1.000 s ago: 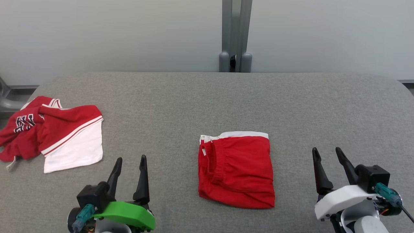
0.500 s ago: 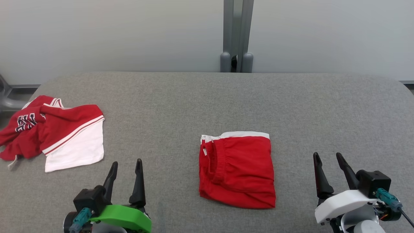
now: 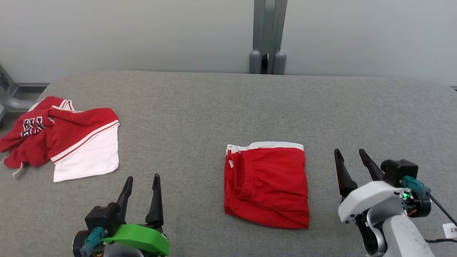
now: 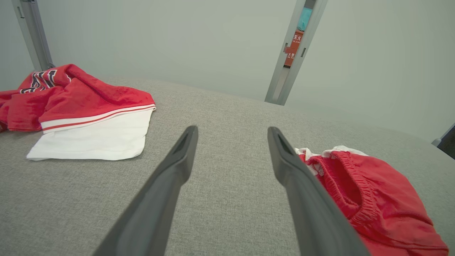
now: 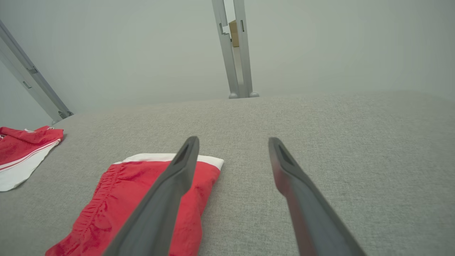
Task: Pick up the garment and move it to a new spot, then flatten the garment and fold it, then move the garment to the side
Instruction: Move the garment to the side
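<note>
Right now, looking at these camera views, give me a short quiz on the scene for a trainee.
1. True or false: the left gripper holds the folded red shorts.
2. The crumpled red and white garment lies on the grey table at: A the robot's left; B the robot's right; C the middle.
3. Fill in: the right gripper has its fingers ____.
Key: 1 false; 2 A; 3 open.

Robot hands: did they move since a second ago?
The right gripper reached forward and nearer the folded red shorts. The left gripper eased back slightly. Both stayed open, holding nothing. The shorts and the red-and-white shirt lay still; the camera shifted a little.
</note>
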Tool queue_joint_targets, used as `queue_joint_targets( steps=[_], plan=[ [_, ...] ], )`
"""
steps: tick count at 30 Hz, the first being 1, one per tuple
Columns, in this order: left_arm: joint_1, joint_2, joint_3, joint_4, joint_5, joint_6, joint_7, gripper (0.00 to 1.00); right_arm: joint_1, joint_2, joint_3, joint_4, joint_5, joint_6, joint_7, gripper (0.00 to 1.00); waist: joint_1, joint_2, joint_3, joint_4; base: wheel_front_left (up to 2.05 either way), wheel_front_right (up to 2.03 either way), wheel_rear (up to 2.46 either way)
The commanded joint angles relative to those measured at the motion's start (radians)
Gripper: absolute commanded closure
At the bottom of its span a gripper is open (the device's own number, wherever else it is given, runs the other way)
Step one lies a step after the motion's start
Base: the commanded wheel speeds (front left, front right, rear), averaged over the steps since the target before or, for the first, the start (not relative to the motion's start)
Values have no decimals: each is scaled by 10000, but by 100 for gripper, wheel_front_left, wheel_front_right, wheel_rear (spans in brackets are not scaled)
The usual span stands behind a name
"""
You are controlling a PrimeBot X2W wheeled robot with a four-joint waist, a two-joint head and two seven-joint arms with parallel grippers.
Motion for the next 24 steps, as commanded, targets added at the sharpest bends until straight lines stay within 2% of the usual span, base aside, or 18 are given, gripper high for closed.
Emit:
queue_joint_targets(
  steps=[1,8,16,22,23,24],
  plan=[
    [-229,-13,-38,24,32,-36,0,0,-285,-12,86,159,-34,-4,260,0,0,0,106,176,0,0,0],
    [-476,-125,-150,-36,70,-71,-1,0,-1318,-16,6,1375,-47,-4,1513,0,0,0,547,1025,0,0,0],
    [-527,-257,-54,-93,117,-110,-1,0,-1666,-16,-325,3009,-228,-4,2330,0,0,0,1052,1962,0,0,0],
    [-327,-304,86,-93,222,-171,-1,0,-1668,-19,-130,3722,99,-4,2598,0,0,0,1140,2105,0,0,0],
    [-302,-306,96,-82,236,-180,-3,0,-1669,-7,-89,3788,138,-4,2601,32,0,0,1138,2081,0,0,0],
    [-291,-313,111,-76,250,-178,-3,0,-1673,-2,-14,3856,189,-2,2599,57,0,0,1138,2021,0,0,0]
  ],
)
